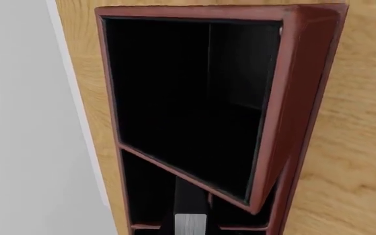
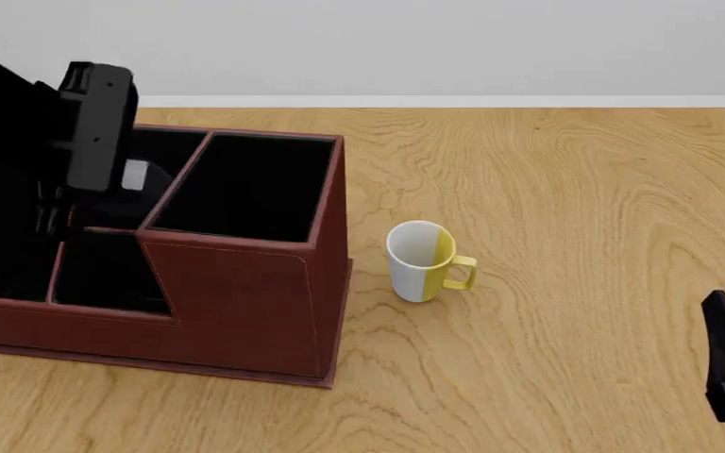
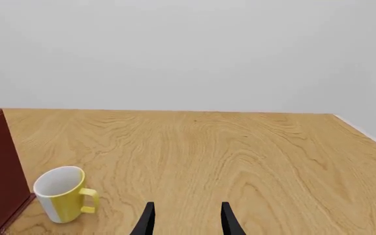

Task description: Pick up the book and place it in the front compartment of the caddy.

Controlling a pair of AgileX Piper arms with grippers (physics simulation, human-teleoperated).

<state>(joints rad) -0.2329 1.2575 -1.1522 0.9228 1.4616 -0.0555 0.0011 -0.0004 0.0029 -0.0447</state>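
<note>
Front view shows your left arm (image 2: 86, 132) hanging over the back-left part of the caddy (image 2: 243, 302), its black body covering the compartments there; the fingers themselves are hidden from this camera, so you cannot read the grip from it; a small pale patch shows just beside the arm, inside the box, too small to name with confidence. Left wrist view looks down into the caddy (image 1: 305, 98), with its black inside and red-brown stitched rim, and at the near edge of that picture you see the book (image 1: 189, 223), a black block with a pale grey page edge, standing in a narrow compartment beyond a slanted divider; whether your left fingers hold it cannot be told, since they do not show. Right wrist view has your right gripper (image 3: 186, 220) with its two black fingers apart and nothing between them, low over the bare wooden table (image 3: 240, 156); the white and yellow mug (image 3: 62, 193) stands upright just beside the caddy's side wall, not touching it, with its handle turned away from the box.
</note>
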